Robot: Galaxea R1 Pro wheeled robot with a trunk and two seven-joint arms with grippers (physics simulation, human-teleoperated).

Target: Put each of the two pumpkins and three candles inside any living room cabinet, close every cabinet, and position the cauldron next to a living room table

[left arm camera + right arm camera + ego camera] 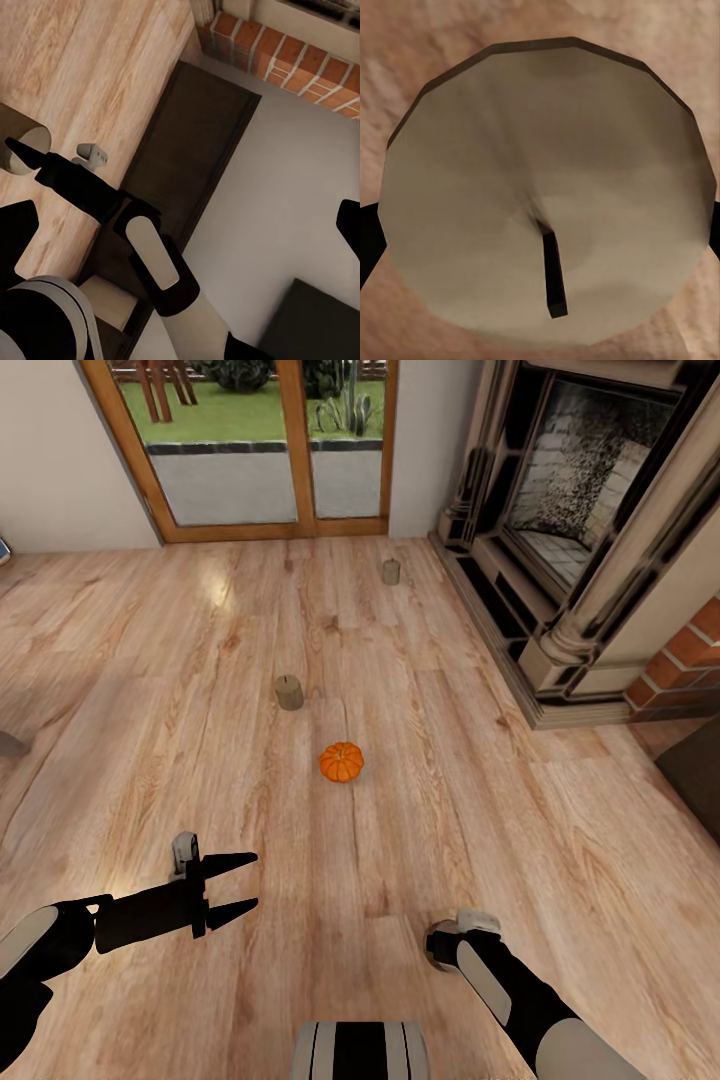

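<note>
A robot looks down over a light wooden floor [200, 690] in a living room. A stone fireplace [580, 540] stands on one side, and glass garden doors [270, 440] fill the far wall.

One small orange pumpkin [342, 762] sits on the floor, well out from the fireplace. A stubby grey-beige candle [289, 692] stands just beyond the pumpkin, on the side away from the fireplace. A second candle [391, 571] stands farther off, near the doors and close to the fireplace's front corner.

The left claw [240, 885] hovers low over the floor, on the robot's side of the pumpkin, its two pointed fingers spread and holding nothing.

The right arm [500, 970] reaches down toward the floor, to the right of the pumpkin. Its wrist camera looks straight down at the round top of a third candle [547, 195], very close, with a dark wick at the centre. Dark finger edges flank it on both sides, but whether the right claw [540, 247] is pinching the candle or merely spread around it cannot be told.

Judging from this, the task is at an early stage: a pumpkin and candles still lie on the floor, waiting to go into a cabinet.
</note>
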